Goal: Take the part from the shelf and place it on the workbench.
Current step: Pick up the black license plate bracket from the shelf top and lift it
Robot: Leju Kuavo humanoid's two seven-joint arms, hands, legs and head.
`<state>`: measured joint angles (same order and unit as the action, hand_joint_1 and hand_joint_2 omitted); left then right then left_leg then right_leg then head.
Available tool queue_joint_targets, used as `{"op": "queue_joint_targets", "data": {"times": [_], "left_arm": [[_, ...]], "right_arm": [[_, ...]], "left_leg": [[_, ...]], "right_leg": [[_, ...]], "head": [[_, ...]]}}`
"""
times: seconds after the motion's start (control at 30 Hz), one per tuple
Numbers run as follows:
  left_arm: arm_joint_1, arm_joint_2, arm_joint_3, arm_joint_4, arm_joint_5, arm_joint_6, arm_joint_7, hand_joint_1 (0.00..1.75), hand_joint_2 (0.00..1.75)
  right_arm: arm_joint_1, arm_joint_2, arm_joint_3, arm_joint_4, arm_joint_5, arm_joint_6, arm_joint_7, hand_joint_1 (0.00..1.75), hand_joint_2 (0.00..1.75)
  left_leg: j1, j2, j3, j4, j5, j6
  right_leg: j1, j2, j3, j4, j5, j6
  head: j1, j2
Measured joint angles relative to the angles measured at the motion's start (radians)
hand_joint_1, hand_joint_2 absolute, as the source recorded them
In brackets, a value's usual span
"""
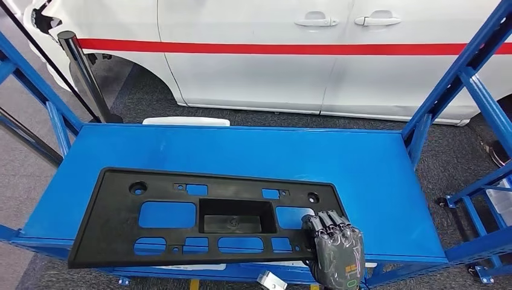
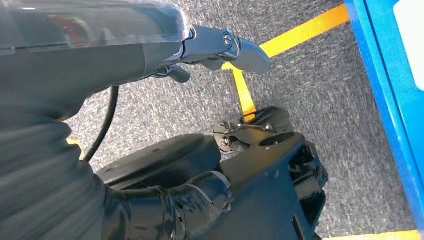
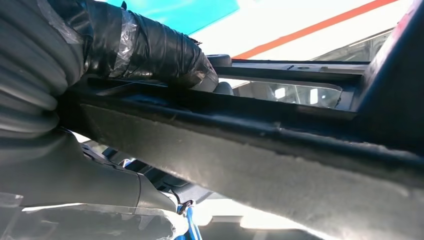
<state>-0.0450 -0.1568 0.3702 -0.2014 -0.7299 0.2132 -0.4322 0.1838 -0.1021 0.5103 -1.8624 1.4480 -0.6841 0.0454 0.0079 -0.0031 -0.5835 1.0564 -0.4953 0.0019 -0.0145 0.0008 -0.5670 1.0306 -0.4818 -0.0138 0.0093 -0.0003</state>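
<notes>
Behind the blue shelf point(image 1: 362, 163) we see a white car point(image 1: 272, 60); our right hand point(image 1: 335, 248) grips the black part point(image 1: 205, 214) near its corner; the left hand's point(image 2: 150, 55) state we cannot tell.

- Right hand point(image 1: 336, 251) is cut off by the head view's lower edge
- Near right corner of the black part point(image 1: 115, 235) is hidden under its fingers point(image 1: 329, 225)

head cam looked down on the blue shelf point(image 1: 374, 175); right wrist cam sat close under the black part point(image 3: 280, 165), shared with head view.
</notes>
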Motion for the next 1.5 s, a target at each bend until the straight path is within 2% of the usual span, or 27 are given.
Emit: {"op": "queue_joint_targets", "data": {"times": [0.1, 0.13, 0.17, 0.2, 0.27, 0.33, 0.47, 0.5, 0.57, 0.63, 0.67, 0.7, 0.8, 0.83, 0.9, 0.97, 1.0, 1.07, 1.13, 1.17, 1.2, 1.23, 1.3, 1.33, 1.37, 1.47, 1.5], "left_arm": [[0.0, 0.0, 0.002, 0.0, -0.002, 0.001, 0.001, 0.0, 1.75], [0.0, 0.0, 0.002, 0.0, -0.003, 0.001, 0.002, 0.0, 1.75], [0.001, 0.0, 0.002, 0.0, -0.003, 0.001, 0.002, 0.0, 1.75], [0.001, 0.0, 0.002, 0.0, -0.003, 0.001, 0.002, 0.0, 1.75], [-0.001, 0.0, 0.002, 0.0, -0.004, 0.002, 0.003, 0.0, 1.75], [-0.004, 0.0, 0.003, 0.0, -0.005, 0.003, 0.003, 0.0, 1.75], [-0.005, 0.001, 0.003, 0.0, -0.005, 0.003, 0.004, 0.0, 1.75], [-0.006, 0.0, 0.004, 0.0, -0.005, 0.003, 0.004, 0.0, 1.75], [-0.008, 0.0, 0.004, 0.0, -0.006, 0.003, 0.004, 0.0, 1.75], [-0.008, 0.0, 0.005, 0.0, -0.006, 0.003, 0.004, 0.0, 1.75], [-0.007, 0.0, 0.005, 0.0, -0.006, 0.003, 0.004, 0.0, 1.75], [-0.007, 0.0, 0.005, 0.0, -0.006, 0.003, 0.004, 0.0, 1.75], [-0.008, -0.001, 0.005, 0.0, -0.007, 0.003, 0.005, 0.0, 1.75], [-0.008, -0.002, 0.005, 0.0, -0.007, 0.004, 0.005, 0.0, 1.75], [-0.009, -0.002, 0.007, 0.0, -0.008, 0.005, 0.005, 0.0, 1.75], [-0.009, -0.002, 0.008, 0.0, -0.01, 0.006, 0.004, 0.0, 1.75], [-0.008, -0.002, 0.009, 0.0, -0.01, 0.007, 0.004, 0.0, 1.75], [-0.008, -0.002, 0.01, 0.0, -0.01, 0.008, 0.004, 0.0, 1.75], [-0.008, -0.002, 0.01, 0.0, -0.011, 0.008, 0.005, 0.0, 1.75], [-0.007, -0.002, 0.01, 0.0, -0.012, 0.008, 0.005, 0.0, 1.75], [-0.007, -0.002, 0.01, 0.0, -0.012, 0.008, 0.005, 0.0, 1.75], [-0.007, -0.002, 0.01, 0.0, -0.012, 0.008, 0.005, 0.0, 1.75], [-0.009, -0.002, 0.01, 0.0, -0.013, 0.008, 0.005, 0.0, 1.75], [-0.01, -0.002, 0.01, 0.0, -0.013, 0.008, 0.005, 0.0, 1.75], [-0.011, -0.002, 0.01, 0.0, -0.013, 0.008, 0.005, 0.0, 1.75], [-0.01, -0.002, 0.011, 0.0, -0.013, 0.008, 0.005, 0.0, 1.75], [-0.009, -0.002, 0.012, 0.0, -0.013, 0.008, 0.006, 0.0, 1.75]], "right_arm": [[0.0, 0.003, -0.001, 0.0, -0.004, 0.0, 0.0, 1.75, 1.75], [0.0, 0.004, -0.002, 0.0, -0.006, 0.0, -0.001, 1.75, 1.75], [0.001, 0.004, -0.002, 0.0, -0.007, 0.0, -0.002, 1.75, 1.75], [0.001, 0.004, -0.002, 0.0, -0.007, 0.0, -0.002, 1.75, 1.75], [0.001, 0.004, -0.002, 0.0, -0.008, 0.0, -0.003, 1.75, 1.75], [0.001, 0.005, -0.003, 0.0, -0.009, 0.0, -0.004, 1.75, 1.75], [0.001, 0.006, -0.004, 0.0, -0.009, 0.0, -0.005, 1.75, 1.75], [0.001, 0.007, -0.004, 0.0, -0.01, 0.0, -0.005, 1.75, 1.75], [0.002, 0.007, -0.005, 0.0, -0.012, 0.0, -0.006, 1.75, 1.75], [0.002, 0.006, -0.005, 0.001, -0.014, 0.0, -0.007, 1.75, 1.75], [0.002, 0.006, -0.005, 0.002, -0.015, 0.0, -0.007, 1.75, 1.75], [0.002, 0.006, -0.005, 0.003, -0.015, 0.0, -0.007, 1.75, 1.75], [0.001, 0.006, -0.005, 0.004, -0.016, 0.0, -0.008, 1.75, 1.75], [0.0, 0.007, -0.005, 0.004, -0.017, -0.001, -0.009, 1.75, 1.75], [0.0, 0.007, -0.005, 0.004, -0.019, -0.001, -0.01, 1.75, 1.75], [0.0, 0.007, -0.006, 0.004, -0.024, -0.001, -0.011, 1.75, 1.75], [0.0, 0.007, -0.006, 0.004, -0.026, -0.001, -0.011, 1.75, 1.75], [-0.001, 0.009, -0.007, 0.004, -0.028, -0.001, -0.012, 1.75, 1.75], [0.0, 0.011, -0.007, 0.004, -0.028, -0.001, -0.013, 1.75, 1.75], [0.0, 0.011, -0.007, 0.005, -0.029, -0.001, -0.013, 1.75, 1.75], [0.0, 0.011, -0.007, 0.005, -0.029, -0.001, -0.013, 1.75, 1.75], [0.0, 0.011, -0.007, 0.005, -0.029, -0.001, -0.013, 1.75, 1.75], [0.0, 0.012, -0.008, 0.005, -0.029, -0.001, -0.013, 1.75, 1.75], [0.0, 0.012, -0.008, 0.005, -0.029, -0.001, -0.013, 1.75, 1.75], [0.0, 0.012, -0.008, 0.005, -0.029, -0.001, -0.013, 1.75, 1.75], [0.0, 0.012, -0.009, 0.005, -0.03, -0.001, -0.013, 1.75, 1.75], [0.001, 0.012, -0.009, 0.005, -0.03, -0.002, -0.013, 1.75, 1.75]], "left_leg": [[0.004, 0.0, -0.065, 0.166, -0.104, -0.012], [0.005, 0.0, -0.083, 0.219, -0.126, -0.014], [0.004, 0.0, -0.086, 0.242, -0.13, -0.014], [0.004, 0.0, -0.07, 0.224, -0.115, -0.013], [0.003, 0.0, 0.008, 0.094, -0.059, -0.003], [-0.002, 0.0, 0.067, -0.019, -0.026, 0.008], [-0.003, 0.002, 0.07, -0.052, -0.005, 0.026], [-0.001, 0.004, 0.067, -0.057, 0.004, 0.034], [0.002, 0.008, 0.055, -0.061, 0.02, 0.046], [0.001, 0.01, 0.036, -0.057, 0.03, 0.049], [0.001, 0.011, 0.027, -0.054, 0.034, 0.048], [0.001, 0.011, 0.019, -0.05, 0.037, 0.046], [0.0, 0.01, 0.001, -0.033, 0.042, 0.038], [-0.002, 0.01, -0.003, -0.029, 0.044, 0.033], [-0.004, 0.009, -0.009, -0.027, 0.051, 0.019], [-0.003, 0.007, -0.014, -0.025, 0.054, 0.006], [-0.002, 0.007, -0.021, -0.012, 0.04, 0.0], [0.002, 0.006, -0.055, 0.073, -0.031, -0.01], [0.004, 0.006, -0.094, 0.198, -0.108, -0.018], [0.004, 0.006, -0.099, 0.235, -0.125, -0.019], [0.004, 0.006, -0.084, 0.232, -0.122, -0.019], [0.004, 0.006, -0.049, 0.189, -0.103, -0.017], [0.003, 0.005, 0.049, 0.041, -0.059, -0.007], [0.0, 0.005, 0.082, -0.016, -0.044, -0.002], [-0.002, 0.004, 0.097, -0.047, -0.038, 0.003], [-0.005, 0.005, 0.09, -0.058, -0.018, 0.019], [-0.003, 0.007, 0.085, -0.062, -0.008, 0.026]], "right_leg": [[0.001, -0.004, -0.012, -0.002, 0.01, -0.012], [0.002, -0.005, -0.017, -0.001, 0.013, -0.013], [0.003, -0.005, -0.022, 0.001, 0.016, -0.013], [0.004, -0.005, -0.026, 0.002, 0.018, -0.012], [0.005, -0.004, -0.03, 0.005, 0.022, -0.009], [0.007, -0.004, -0.033, 0.007, 0.027, -0.001], [0.007, -0.004, -0.039, 0.009, 0.035, 0.024], [0.007, -0.003, -0.047, 0.025, 0.017, 0.029], [0.003, -0.001, -0.083, 0.117, -0.055, 0.035], [0.001, -0.001, -0.126, 0.24, -0.123, 0.041], [-0.001, -0.001, -0.13, 0.269, -0.132, 0.044], [-0.002, -0.001, -0.114, 0.259, -0.122, 0.045], [-0.004, -0.001, 0.004, 0.073, -0.053, 0.041], [-0.002, 0.0, 0.028, 0.028, -0.041, 0.037], [0.004, 0.002, 0.032, 0.006, -0.033, 0.027], [0.002, 0.001, 0.024, 0.002, -0.02, 0.012], [0.0, 0.0, 0.019, -0.001, -0.012, 0.003], [-0.002, -0.004, 0.004, -0.005, 0.004, -0.01], [0.0, -0.006, -0.017, -0.004, 0.018, -0.014], [0.002, -0.006, -0.027, -0.002, 0.024, -0.014], [0.002, -0.006, -0.036, 0.0, 0.03, -0.013], [0.003, -0.006, -0.045, 0.003, 0.036, -0.012], [0.004, -0.006, -0.057, 0.007, 0.046, -0.006], [0.004, -0.005, -0.059, 0.008, 0.051, -0.001], [0.005, -0.006, -0.06, 0.009, 0.056, 0.005], [0.003, -0.006, -0.063, 0.006, 0.07, 0.023], [0.002, -0.004, -0.068, 0.014, 0.058, 0.028]], "head": [[-0.001, 0.0], [-0.001, 0.0], [-0.001, 0.0], [-0.001, 0.0], [-0.001, 0.0], [0.0, 0.0], [0.0, 0.0], [0.0, 0.0], [0.001, 0.0], [0.002, 0.0], [0.002, 0.0], [0.002, 0.0], [0.002, 0.0], [0.002, 0.0], [0.001, 0.0], [0.001, 0.0], [0.001, 0.0], [0.0, 0.0], [0.0, 0.0], [0.0, 0.0], [0.0, 0.0], [0.0, 0.0], [0.0, 0.0], [0.0, 0.0], [0.0, 0.0], [0.0, 0.0], [0.0, 0.0]]}}
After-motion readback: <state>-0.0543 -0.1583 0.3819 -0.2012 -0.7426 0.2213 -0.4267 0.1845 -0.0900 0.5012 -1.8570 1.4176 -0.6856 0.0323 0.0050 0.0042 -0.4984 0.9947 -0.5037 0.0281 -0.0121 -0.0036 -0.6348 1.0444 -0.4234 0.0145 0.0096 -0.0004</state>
